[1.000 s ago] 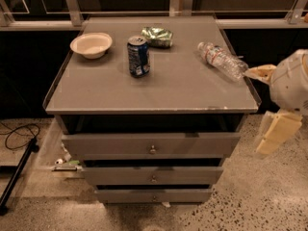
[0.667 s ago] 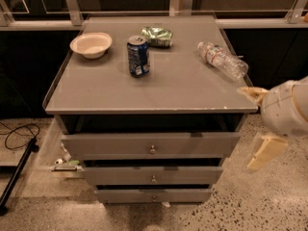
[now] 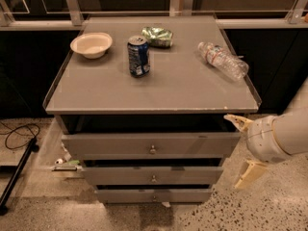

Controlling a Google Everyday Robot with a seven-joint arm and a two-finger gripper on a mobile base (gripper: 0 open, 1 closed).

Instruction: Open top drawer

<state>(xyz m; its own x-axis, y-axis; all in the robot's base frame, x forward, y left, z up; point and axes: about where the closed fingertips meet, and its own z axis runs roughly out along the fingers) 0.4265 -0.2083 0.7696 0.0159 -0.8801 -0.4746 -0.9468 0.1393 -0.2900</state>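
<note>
One end effector (image 3: 235, 151), spread wide, hovers just beside the top drawer (image 3: 120, 145) at its right end

White arm (image 3: 291, 131) at right edge, end effector (image 3: 232, 151) pointing left, pale fingers (image 3: 250, 173) spread wide apart

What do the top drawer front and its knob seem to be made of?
Top drawer: matte grey front, probably painted metal or laminate; no glare. Knob: small, shiny, likely metal. The pincer hangs open beside the drawer's right end.
</note>
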